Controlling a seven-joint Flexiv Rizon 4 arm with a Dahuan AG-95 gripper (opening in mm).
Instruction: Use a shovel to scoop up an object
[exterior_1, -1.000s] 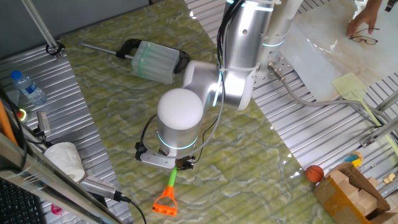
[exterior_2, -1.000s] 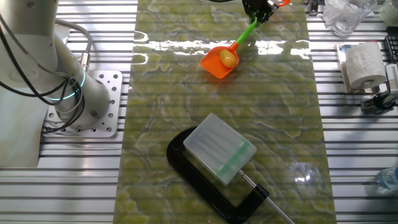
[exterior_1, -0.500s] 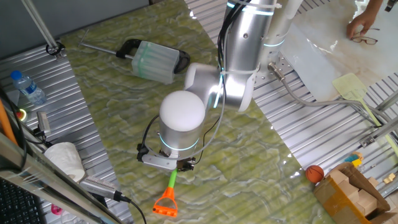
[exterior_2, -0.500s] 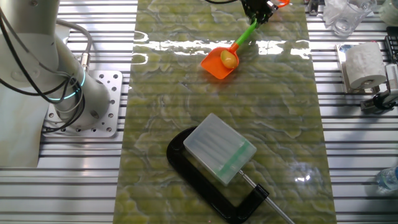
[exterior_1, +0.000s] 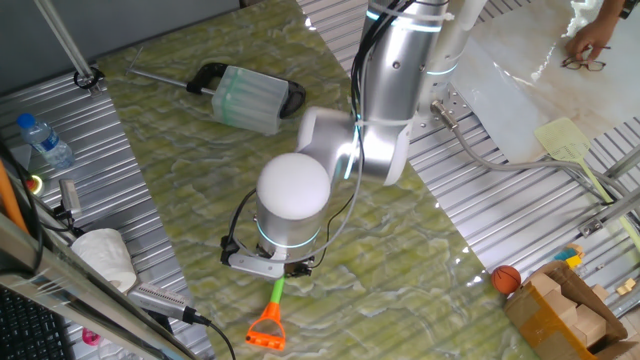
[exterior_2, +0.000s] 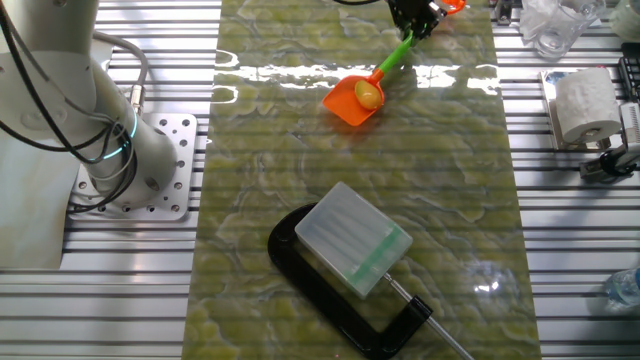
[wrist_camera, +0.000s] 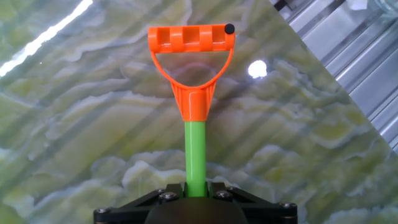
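My gripper (exterior_2: 413, 22) is shut on the green shaft of the shovel (exterior_2: 390, 59). In the other fixed view the orange blade (exterior_2: 348, 103) rests on the green marble table with the small yellow-orange oval object (exterior_2: 368, 94) lying on it. In one fixed view my arm hides the blade; only the lower shaft and the orange D-shaped end (exterior_1: 265, 329) show below my gripper (exterior_1: 284, 271). In the hand view the shaft (wrist_camera: 196, 157) rises from between my jaws to the D-shaped end (wrist_camera: 191, 39).
A black clamp holding a translucent box (exterior_2: 352, 240) lies mid-table, also in one fixed view (exterior_1: 246, 97). A paper roll (exterior_2: 583, 104) and plastic cups (exterior_2: 553, 25) stand on the side rack. A pale spatula (exterior_1: 570, 143), orange-brown ball (exterior_1: 506, 278) and cardboard box (exterior_1: 565, 310) lie beside the table.
My arm has shifted slightly in one fixed view. The shovel and the object on its blade have barely moved.
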